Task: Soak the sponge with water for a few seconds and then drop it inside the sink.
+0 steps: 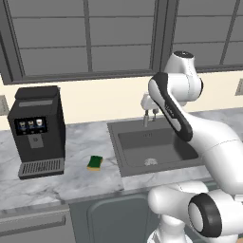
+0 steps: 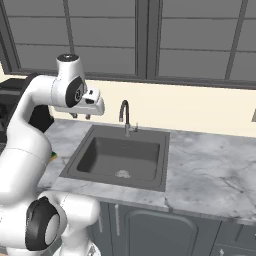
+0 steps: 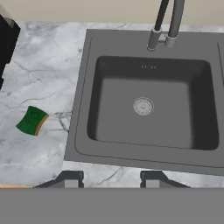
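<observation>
Because the sponge (image 1: 95,163) looks like a small foam block, I judge it will be light, soft and springy, easy to squash and likely to grow heavier and slicker once wet. I would take hold of it across its two long sides, pinching the yellow body just under the green layer, with enough squeeze to hold it but not to crush it flat.

The sponge is a small rectangle with a dark green top over a yellow body. It lies flat on the pale marbled counter (image 1: 76,185), apart from everything else. It sits between the black coffee machine (image 1: 37,130) on the left and the sink (image 1: 156,147) on the right, nearer the sink's left rim, and turned at a slant to the counter edge.

The gripper (image 1: 150,113) hangs high above the sink, near the curved grey faucet (image 2: 125,116). In the hand view its two dark fingertips (image 3: 72,178) stand apart at the bottom, with nothing between them. I read the pincer as wide open here, and it holds nothing.

The sink is a dark grey rectangular basin with a round silvery drain (image 3: 143,106). I see no stream of water from the faucet, so I judge the task has not begun: the sponge still waits to be picked up.
</observation>
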### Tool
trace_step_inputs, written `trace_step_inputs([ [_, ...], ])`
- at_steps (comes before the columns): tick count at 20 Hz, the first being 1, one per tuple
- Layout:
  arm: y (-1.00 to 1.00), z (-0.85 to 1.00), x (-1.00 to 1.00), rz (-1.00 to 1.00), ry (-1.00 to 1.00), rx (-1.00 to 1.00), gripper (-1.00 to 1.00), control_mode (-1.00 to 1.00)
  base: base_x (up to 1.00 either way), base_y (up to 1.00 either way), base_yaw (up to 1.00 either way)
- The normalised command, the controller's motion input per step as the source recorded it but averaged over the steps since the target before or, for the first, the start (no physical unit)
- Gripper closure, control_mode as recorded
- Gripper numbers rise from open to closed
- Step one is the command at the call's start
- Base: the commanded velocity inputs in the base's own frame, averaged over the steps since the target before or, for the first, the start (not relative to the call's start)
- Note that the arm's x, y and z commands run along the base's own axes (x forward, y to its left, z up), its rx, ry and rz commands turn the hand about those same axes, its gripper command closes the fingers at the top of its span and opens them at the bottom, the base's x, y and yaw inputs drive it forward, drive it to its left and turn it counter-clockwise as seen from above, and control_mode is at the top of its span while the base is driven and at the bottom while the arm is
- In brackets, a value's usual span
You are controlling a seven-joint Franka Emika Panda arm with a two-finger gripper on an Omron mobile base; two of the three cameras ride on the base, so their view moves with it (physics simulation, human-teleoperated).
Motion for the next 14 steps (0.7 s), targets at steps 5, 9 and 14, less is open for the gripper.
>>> trace_step_inputs([
  [5, 0.0, -0.01, 0.0, 0.0, 0.0, 0.0, -1.0, -1.0, 0.0, 0.0, 0.0],
  [9, 0.0, 0.0, 0.0, 0.0, 0.0, 0.0, -1.0, -1.0, 0.0, 0.0, 0.0],
  [14, 0.0, 0.0, 0.0, 0.0, 0.0, 0.0, -1.0, -1.0, 0.0, 0.0, 0.0],
])
